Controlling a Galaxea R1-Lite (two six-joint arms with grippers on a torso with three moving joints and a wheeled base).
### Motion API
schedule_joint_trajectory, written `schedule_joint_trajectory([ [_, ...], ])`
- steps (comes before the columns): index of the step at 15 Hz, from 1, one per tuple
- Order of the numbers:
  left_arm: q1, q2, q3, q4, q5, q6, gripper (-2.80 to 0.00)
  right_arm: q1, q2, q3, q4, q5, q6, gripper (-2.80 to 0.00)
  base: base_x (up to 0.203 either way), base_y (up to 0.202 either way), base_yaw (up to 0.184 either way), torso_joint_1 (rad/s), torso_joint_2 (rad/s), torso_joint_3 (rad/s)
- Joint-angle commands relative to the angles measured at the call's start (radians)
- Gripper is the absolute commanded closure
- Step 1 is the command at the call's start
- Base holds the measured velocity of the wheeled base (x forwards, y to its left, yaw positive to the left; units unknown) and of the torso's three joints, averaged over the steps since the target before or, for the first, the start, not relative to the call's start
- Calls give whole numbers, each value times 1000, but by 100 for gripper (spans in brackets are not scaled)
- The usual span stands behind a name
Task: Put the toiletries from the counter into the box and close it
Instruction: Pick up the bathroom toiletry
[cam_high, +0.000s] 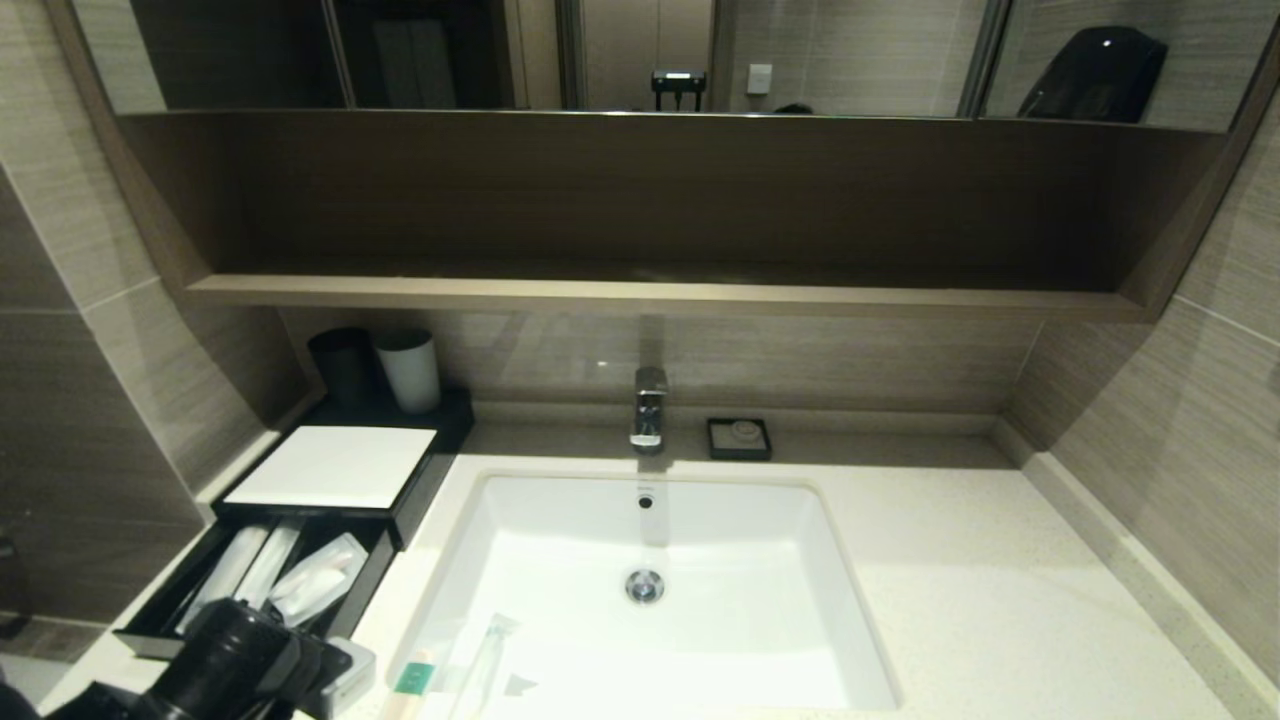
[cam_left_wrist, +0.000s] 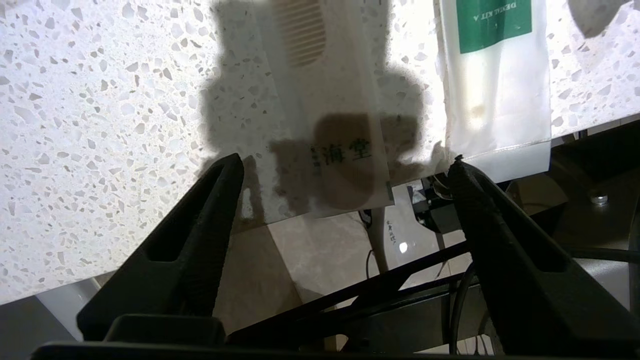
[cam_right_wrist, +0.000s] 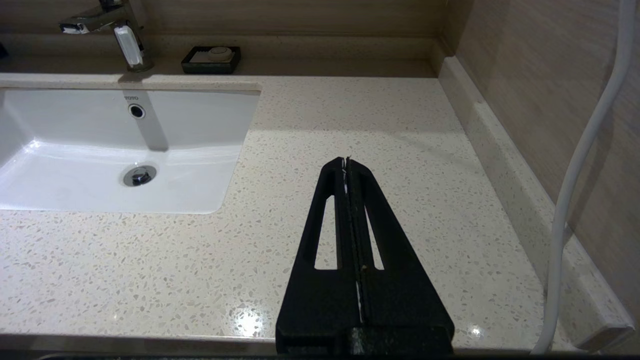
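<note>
- Left gripper (cam_left_wrist: 345, 167): black fingers spread wide apart, clamped on nothing, hovering above the front edge of the counter (cam_left_wrist: 100, 125), seen low at the head view's left corner.
- Straight ahead between the fingertips: a slim frosted comb packet (cam_left_wrist: 330, 100), pale comb teeth showing through the wrap at the far end, dark printed characters near the close end, lying flat on the speckled stone with the near end poking past the counter edge; covered by the gripper's shadow.
- Just beside one fingertip: a clear packet with a teal-green label (cam_left_wrist: 495, 75), white contents inside, heat-sealed hem hanging over the counter edge; apart from the comb packet, roughly parallel to it.
- Beyond the gripper in the head view: a long clear toothbrush packet (cam_high: 485, 655) on the front rim of the sink (cam_high: 780, 520).
- Further out from the gripper, toward the wall: the black box (cam_high: 420, 480) with flat white top panel, drawer (cam_high: 365, 590) pulled out, several clear-wrapped packets (cam_high: 320, 580) already lying inside.
- Behind the box: a black cup (cam_high: 342, 365) and a white cup (cam_high: 409, 370).
- Right gripper (cam_right_wrist: 346, 162): fingers pressed together, empty, parked over bare counter on the sink's other side, well apart from every packet.
</note>
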Motion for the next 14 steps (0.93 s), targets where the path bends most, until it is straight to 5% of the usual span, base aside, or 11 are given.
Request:
schedule_joint_trajectory([
  [1, -3, 27, 3, -24, 1, 0, -280, 0, 0, -1, 0, 0, -1, 0, 0, 0, 0, 0, 0, 0],
  [14, -3, 67, 4, -50, 23, -19, -280, 0, 0, 1, 0, 0, 0, 0, 0, 0, 0, 0, 0, 0],
])
